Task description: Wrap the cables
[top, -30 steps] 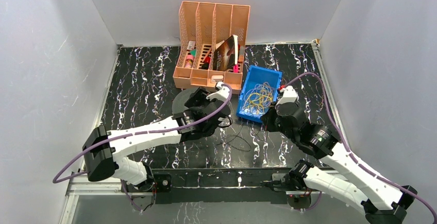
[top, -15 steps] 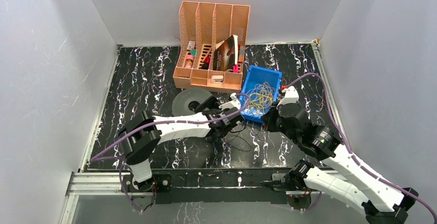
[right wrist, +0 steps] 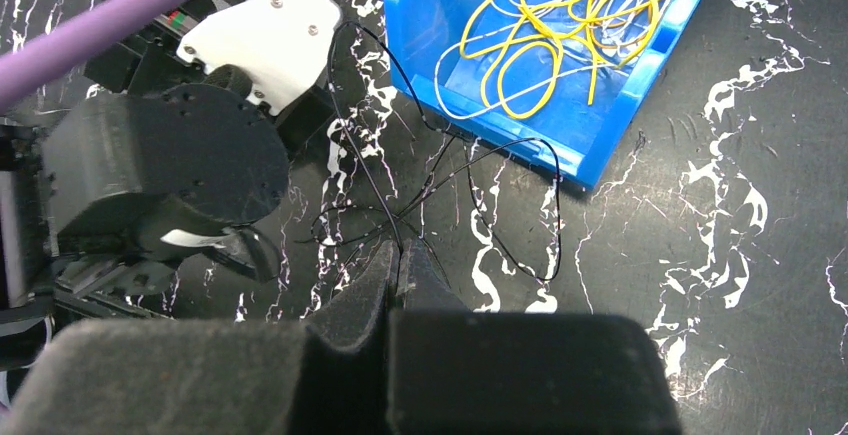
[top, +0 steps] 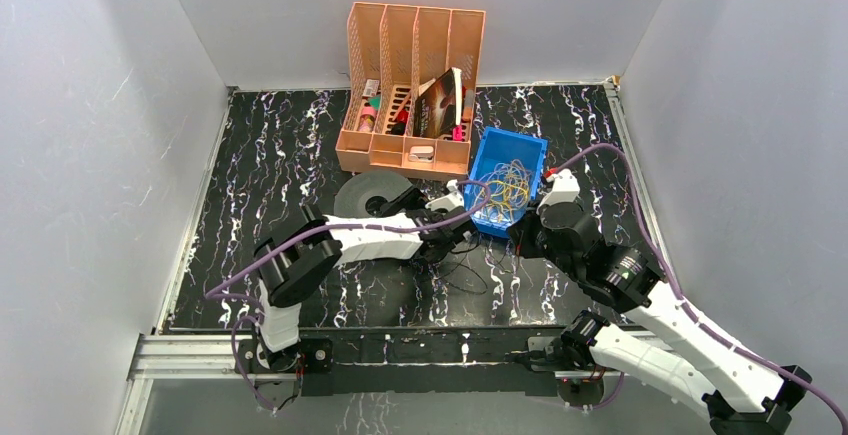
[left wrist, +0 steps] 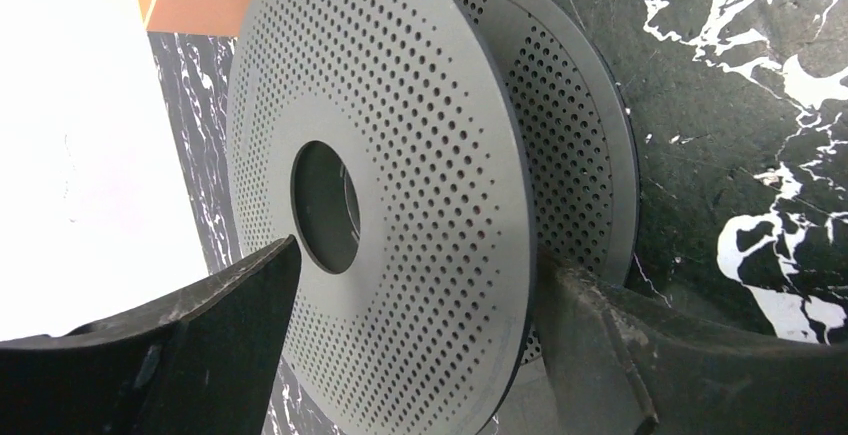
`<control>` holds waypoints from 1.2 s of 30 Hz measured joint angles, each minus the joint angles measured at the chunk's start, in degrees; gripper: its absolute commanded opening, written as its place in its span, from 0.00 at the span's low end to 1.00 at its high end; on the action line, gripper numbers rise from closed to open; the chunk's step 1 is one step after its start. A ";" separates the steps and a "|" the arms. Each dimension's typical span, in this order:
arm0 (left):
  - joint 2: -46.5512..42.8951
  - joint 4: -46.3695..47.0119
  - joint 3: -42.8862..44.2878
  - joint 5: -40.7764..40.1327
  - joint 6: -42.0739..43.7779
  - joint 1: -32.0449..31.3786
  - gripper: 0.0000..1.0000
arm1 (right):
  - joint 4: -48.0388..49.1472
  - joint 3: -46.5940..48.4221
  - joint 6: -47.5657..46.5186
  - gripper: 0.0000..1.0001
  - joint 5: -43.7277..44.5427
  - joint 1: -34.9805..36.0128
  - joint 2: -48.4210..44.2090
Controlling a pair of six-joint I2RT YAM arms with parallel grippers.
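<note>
A thin black cable lies in loose loops on the dark marbled table between the arms. My right gripper is shut on a strand of it. In the right wrist view the fingers are pressed together on the black cable. Yellow and orange cables are tangled in the blue bin; they also show in the right wrist view. My left gripper points left at the dark grey perforated spool. In the left wrist view its jaws are open, astride the spool's near disc.
An orange file organiser with small items stands at the back, just behind the spool. The blue bin sits beside my right gripper. Grey walls close in the table on three sides. My left arm's wrist lies close to the black cable.
My left arm has moved, its elbow swinging right and its gripper coming down. The spool now shows uncovered by the organiser. The right arm has barely moved.
</note>
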 measured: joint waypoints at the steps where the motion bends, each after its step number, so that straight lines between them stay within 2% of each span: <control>1: 0.57 0.02 0.20 -0.26 -0.04 0.02 0.73 | -0.07 -0.09 0.00 0.00 -0.07 0.00 0.02; 8: 2.23 -0.02 0.31 -1.92 -0.26 0.39 0.36 | 0.17 -0.55 0.02 0.00 -0.37 0.00 -0.02; 17: 0.31 -1.86 0.33 -9.38 2.58 0.44 0.08 | 0.22 -0.81 0.04 0.00 -0.52 0.00 0.00; 22: -4.57 -3.08 0.33 -11.37 3.26 0.96 0.00 | 0.26 -0.81 0.07 0.00 -0.87 0.00 0.09; 29: -10.97 -3.78 0.33 -8.35 1.90 0.96 0.00 | 0.90 -0.81 0.11 0.00 -1.55 0.00 1.03; 36: -18.01 -7.76 0.33 -2.01 -1.95 0.96 0.00 | 1.75 -0.79 -0.09 0.00 -3.63 0.00 1.49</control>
